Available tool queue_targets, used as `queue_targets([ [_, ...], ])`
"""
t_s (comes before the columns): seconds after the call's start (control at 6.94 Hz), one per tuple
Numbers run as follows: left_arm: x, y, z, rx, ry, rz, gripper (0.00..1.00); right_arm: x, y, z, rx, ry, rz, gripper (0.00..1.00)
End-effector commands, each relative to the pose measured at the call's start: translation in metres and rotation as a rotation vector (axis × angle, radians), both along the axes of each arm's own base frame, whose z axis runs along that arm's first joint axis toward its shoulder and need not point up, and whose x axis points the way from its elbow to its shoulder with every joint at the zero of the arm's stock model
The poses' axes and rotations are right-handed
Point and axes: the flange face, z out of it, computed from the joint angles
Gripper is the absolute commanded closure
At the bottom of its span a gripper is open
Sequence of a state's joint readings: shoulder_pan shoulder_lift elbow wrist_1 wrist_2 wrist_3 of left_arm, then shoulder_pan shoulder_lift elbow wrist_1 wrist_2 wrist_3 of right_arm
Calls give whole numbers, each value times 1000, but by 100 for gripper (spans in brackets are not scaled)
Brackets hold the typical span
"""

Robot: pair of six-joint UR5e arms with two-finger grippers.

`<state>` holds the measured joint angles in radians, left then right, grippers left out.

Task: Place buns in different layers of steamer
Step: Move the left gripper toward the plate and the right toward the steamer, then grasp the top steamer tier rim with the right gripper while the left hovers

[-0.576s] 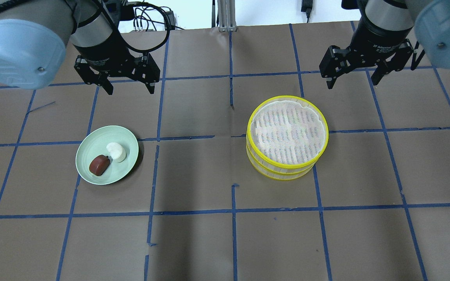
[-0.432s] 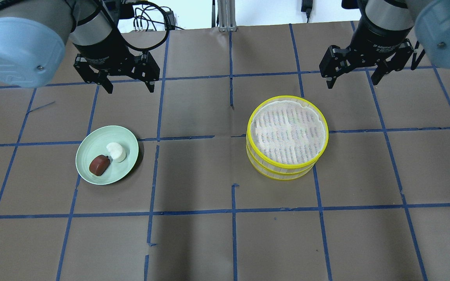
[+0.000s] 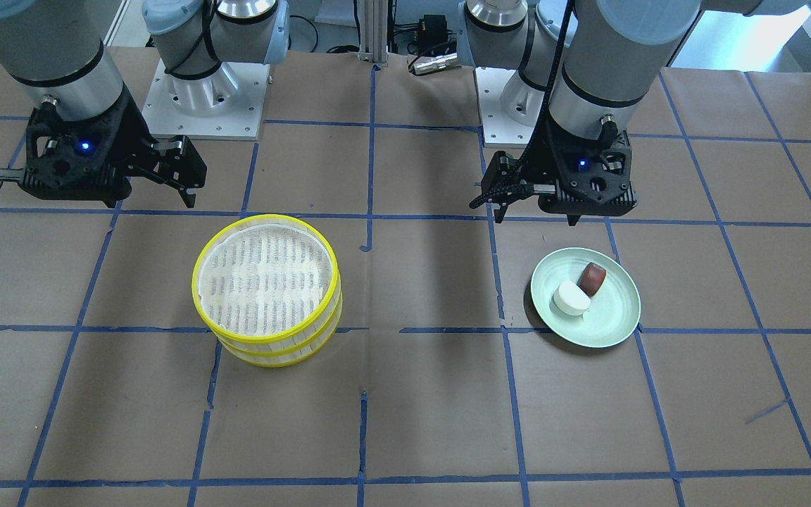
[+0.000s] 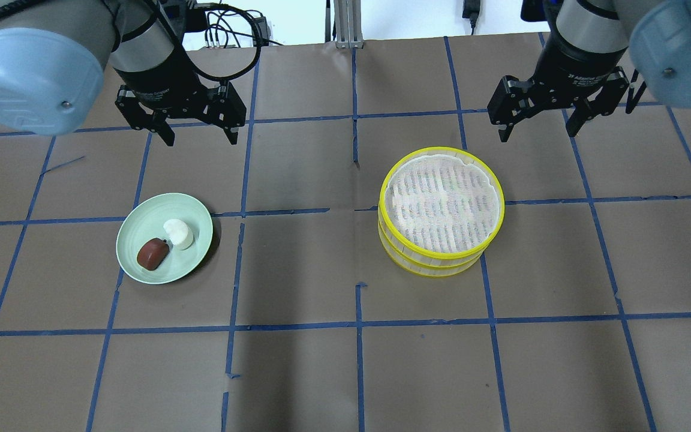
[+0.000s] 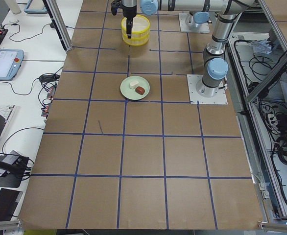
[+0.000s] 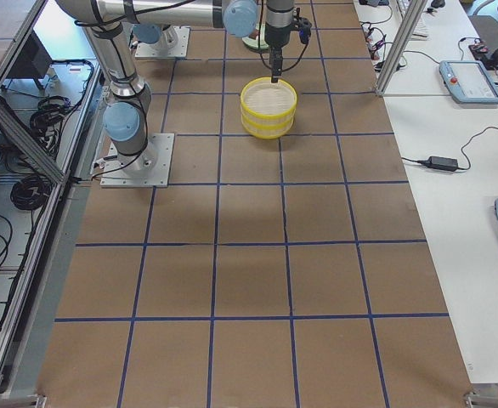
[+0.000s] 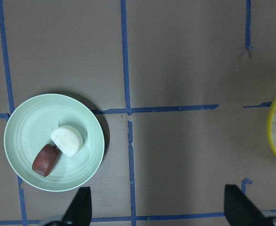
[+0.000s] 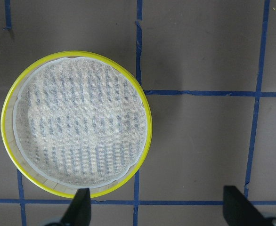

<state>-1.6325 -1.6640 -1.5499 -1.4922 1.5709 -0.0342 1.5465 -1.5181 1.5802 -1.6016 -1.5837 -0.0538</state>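
Note:
The white bun (image 4: 179, 233) and the reddish-brown bun (image 4: 153, 254) lie side by side on a pale green plate (image 4: 141, 225); they also show in the left wrist view, white bun (image 7: 67, 140) and brown bun (image 7: 45, 160). The steamer (image 4: 441, 210), two stacked yellow-rimmed trays, stands at centre right, its top layer (image 8: 77, 122) empty with a white slotted floor. My left gripper (image 4: 199, 137) hangs open and empty above the table behind the plate. My right gripper (image 4: 537, 129) hangs open and empty behind and to the right of the steamer.
The table is covered in brown paper with a blue tape grid (image 4: 357, 324). The arm bases (image 3: 201, 98) stand on the robot's side of the table. Cables (image 4: 231, 30) lie past that edge.
The right gripper has dipped slightly. The left gripper has barely moved. Buns, plate and steamer are unmoved.

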Motion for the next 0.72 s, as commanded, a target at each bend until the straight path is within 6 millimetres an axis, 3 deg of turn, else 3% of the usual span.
queue_targets([
  [0.0, 16, -5, -29, 56, -13, 10, 0, -1, -17, -46, 44, 5, 14, 0],
  [0.14, 50, -14, -55, 87, 0, 26, 1, -1, -19, -76, 56, 6, 18, 0],
  [0.29, 73, -18, -86, 86, 4, 37, 1, 0, -19, -98, 46, -1, 20, 0],
  [0.43, 78, -25, -119, 89, -3, 38, 1, -1, -24, -129, 66, 4, 20, 0],
  [0.58, 80, -30, -136, 96, -4, 41, 1, 0, -29, -144, 64, 0, 20, 0],
])
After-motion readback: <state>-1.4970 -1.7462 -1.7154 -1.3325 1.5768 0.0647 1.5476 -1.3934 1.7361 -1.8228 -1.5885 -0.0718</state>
